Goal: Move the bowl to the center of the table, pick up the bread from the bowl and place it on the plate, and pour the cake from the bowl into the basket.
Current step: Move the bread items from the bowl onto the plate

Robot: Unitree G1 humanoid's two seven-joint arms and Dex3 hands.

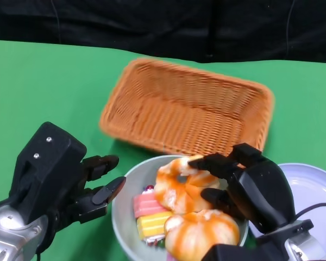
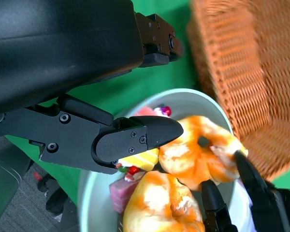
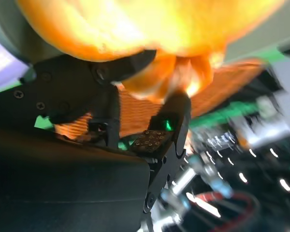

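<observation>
Head view: the pale bowl sits on the green counter between the two hands. The right hand reaches over the bowl's rim, its fingers closing on the farther bread, an orange-glazed bun. A second bread lies just below that hand, touching the first. Pink and yellow cake pieces rest in the bowl on the side nearer the left hand. The left hand holds nothing, fingers apart, fingertips just beside the bowl's rim. The woven basket stands beyond both hands; the white plate lies just outside the right hand.

Right wrist view: blurred bread fills the frame against the right hand's fingers; basket weave shows behind.

Left wrist view: the left hand's fingers hover apart, over the bowl's edge, above the cake. The right hand's fingers are closing on the bread next to the basket.
</observation>
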